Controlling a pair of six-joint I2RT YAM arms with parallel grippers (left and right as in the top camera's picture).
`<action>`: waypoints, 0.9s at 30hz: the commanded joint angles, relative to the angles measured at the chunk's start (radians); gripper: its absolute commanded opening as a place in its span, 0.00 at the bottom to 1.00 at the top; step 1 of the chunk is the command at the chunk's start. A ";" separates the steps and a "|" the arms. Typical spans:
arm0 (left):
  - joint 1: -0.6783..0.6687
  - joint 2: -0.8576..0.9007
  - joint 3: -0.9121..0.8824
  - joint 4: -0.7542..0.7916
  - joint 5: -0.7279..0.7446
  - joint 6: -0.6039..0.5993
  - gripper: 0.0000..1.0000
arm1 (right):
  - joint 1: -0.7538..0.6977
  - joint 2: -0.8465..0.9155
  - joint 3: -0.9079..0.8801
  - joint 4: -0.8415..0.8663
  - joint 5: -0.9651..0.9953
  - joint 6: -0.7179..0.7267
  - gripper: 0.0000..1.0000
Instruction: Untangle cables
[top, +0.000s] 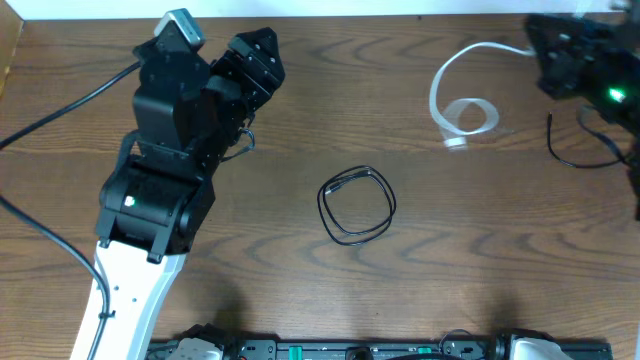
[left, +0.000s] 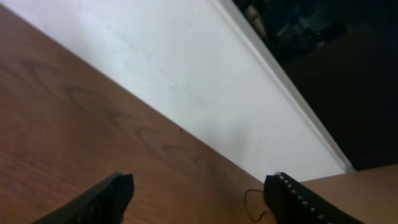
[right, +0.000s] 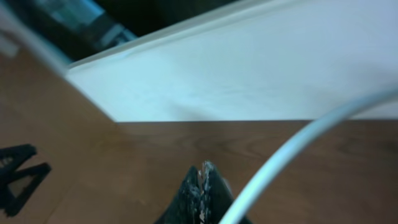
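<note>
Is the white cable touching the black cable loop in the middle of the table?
No, the white cable lies toward the far right, with bare wood between it and the black cable loop.

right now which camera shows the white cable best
The overhead view: the white cable shows almost whole there, its coil and the long loop above it. The right wrist view catches only one blurred stretch. The left wrist view shows none of it.

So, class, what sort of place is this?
Likely a robotics lab bench: a black left arm and right arm work over a wooden table with a black cable and white cable.
</note>
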 joint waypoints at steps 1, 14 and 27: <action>0.004 0.016 0.004 -0.014 -0.008 0.039 0.75 | -0.101 0.003 0.002 -0.067 0.021 0.032 0.01; 0.002 0.044 0.003 -0.136 -0.004 0.107 0.75 | -0.513 0.142 0.015 -0.135 0.023 -0.004 0.01; 0.002 0.051 0.003 -0.163 0.075 0.126 0.75 | -0.668 0.477 0.426 -0.224 0.231 -0.009 0.01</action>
